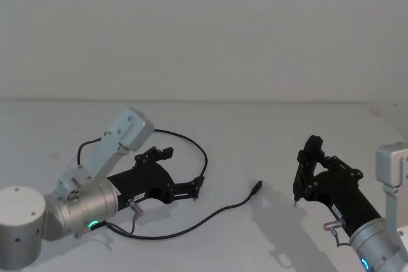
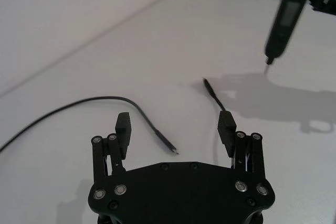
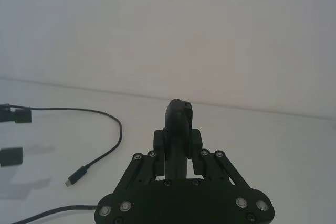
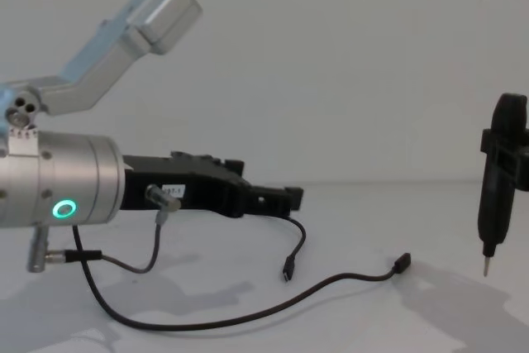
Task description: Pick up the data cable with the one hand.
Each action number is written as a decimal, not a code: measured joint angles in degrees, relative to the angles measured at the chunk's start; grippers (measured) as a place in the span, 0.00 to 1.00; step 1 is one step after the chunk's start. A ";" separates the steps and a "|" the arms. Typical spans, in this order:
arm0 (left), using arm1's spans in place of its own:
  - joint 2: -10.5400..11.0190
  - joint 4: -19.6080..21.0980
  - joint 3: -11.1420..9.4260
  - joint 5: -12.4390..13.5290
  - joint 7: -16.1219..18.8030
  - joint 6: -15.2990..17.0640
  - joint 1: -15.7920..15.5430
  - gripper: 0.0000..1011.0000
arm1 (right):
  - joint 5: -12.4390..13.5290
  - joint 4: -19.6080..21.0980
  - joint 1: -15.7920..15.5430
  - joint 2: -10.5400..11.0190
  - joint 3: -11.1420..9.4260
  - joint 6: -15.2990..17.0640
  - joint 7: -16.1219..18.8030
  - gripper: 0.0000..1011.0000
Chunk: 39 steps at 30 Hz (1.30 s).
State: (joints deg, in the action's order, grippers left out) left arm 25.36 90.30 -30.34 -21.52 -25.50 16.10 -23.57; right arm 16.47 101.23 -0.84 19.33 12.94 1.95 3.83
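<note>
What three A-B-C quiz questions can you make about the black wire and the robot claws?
1. Where does the long thin black data cable lie?
A. on the white table
B. in a box
C. over the right arm

2. What colour is the glowing ring on the left arm's silver wrist?
A. red
B. yellow
C. green

3. How are the fingers of the black flat-fingered left gripper?
A. shut on the cable
B. open
C. shut on a pen

Answers:
1 A, the cable rests slack on the tabletop.
2 C, the ring shines green.
3 B, the fingers stand apart and grip nothing.
</note>
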 joint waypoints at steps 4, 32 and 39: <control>0.28 -1.00 -1.42 -0.03 -2.12 2.45 -2.03 0.99 | 0.00 0.00 0.00 0.00 0.00 0.00 0.00 0.28; -3.57 -9.95 -9.15 0.33 -8.01 10.71 -10.97 0.99 | 0.00 0.00 0.00 0.00 0.00 0.00 0.00 0.28; -4.26 -11.15 -10.12 0.33 -7.82 11.77 -11.57 0.99 | 0.00 0.00 0.00 0.00 0.00 0.00 0.00 0.28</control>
State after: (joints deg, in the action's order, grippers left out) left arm 21.10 79.15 -40.46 -21.19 -33.33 27.87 -35.14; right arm 16.47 101.23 -0.84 19.33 12.94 1.95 3.83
